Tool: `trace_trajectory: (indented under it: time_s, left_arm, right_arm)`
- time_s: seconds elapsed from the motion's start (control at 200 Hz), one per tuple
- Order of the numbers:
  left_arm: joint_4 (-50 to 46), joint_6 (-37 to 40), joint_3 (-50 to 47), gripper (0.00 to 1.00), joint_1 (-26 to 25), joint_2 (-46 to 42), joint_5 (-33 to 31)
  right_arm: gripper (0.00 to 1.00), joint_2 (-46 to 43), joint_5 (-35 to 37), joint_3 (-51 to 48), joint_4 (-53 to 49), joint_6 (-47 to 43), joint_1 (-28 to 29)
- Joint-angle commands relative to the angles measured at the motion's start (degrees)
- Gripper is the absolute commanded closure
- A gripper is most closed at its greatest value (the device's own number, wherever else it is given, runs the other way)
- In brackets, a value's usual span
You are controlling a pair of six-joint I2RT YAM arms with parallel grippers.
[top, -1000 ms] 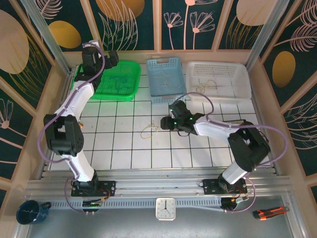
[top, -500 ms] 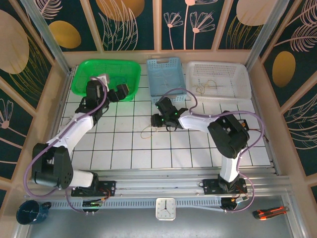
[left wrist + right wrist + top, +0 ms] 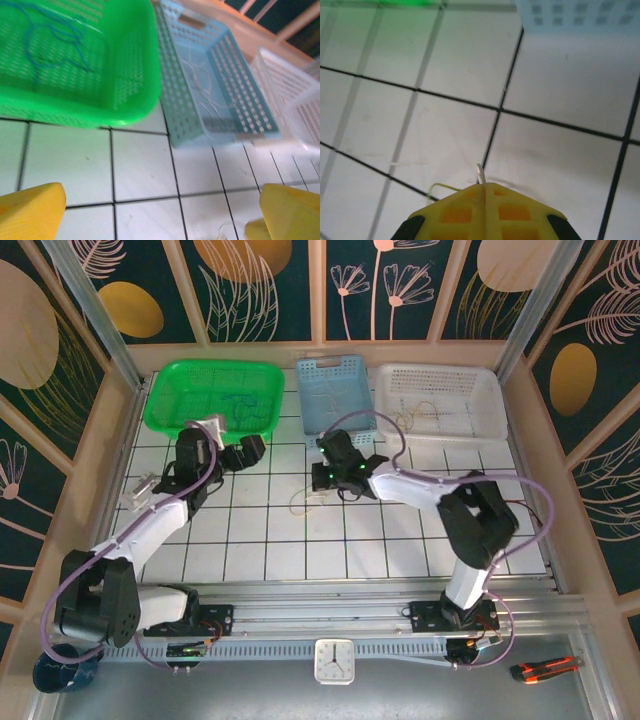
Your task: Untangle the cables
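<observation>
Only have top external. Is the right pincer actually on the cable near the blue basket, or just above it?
Observer: On it. In the right wrist view the right pincer is shut, with a loop of white cable pinched at its tips.
Operator: Is anything else coming with it?
Observer: A yellowish-tan strand curves out from under the fingers' left side. I can't tell if it's pinched too.
Operator: Left pincer?
Observer: In the left wrist view the left pincer is open, with only bare table between its fingers.
</observation>
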Motion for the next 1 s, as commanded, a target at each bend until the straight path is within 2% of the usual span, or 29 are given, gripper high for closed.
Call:
trace_trajectory:
  time_s: [0.0,0.135,0.335,0.545,0.996]
  left_arm:
    - [6.8,-0.1,-3.6,0.01,-2.6,-1.4,6.0]
    - [13.0,-1.0,-7.2,0.01,-4.9,-1.7,9.1]
    - [19.1,-0.7,-8.5,0.01,-8.5,-0.9,9.1]
    - [21.7,2.5,-6.7,0.01,-11.1,1.9,10.5]
    - [25.6,2.8,-2.2,0.03,-15.2,7.0,10.6]
  right_arm:
    - [1.0,-7.7,1.7,-1.5,-0.8,0.3,-0.6]
    - [1.0,-13.5,1.2,-2.3,-1.8,0.7,-1.8]
    - [1.0,-19.6,-0.5,-2.6,-2.5,1.4,-4.1]
    - [1.0,-23.2,-3.3,-2.4,-3.6,1.4,-5.3]
    - [1.0,-27.0,-8.3,-2.1,-3.3,0.5,-6.6]
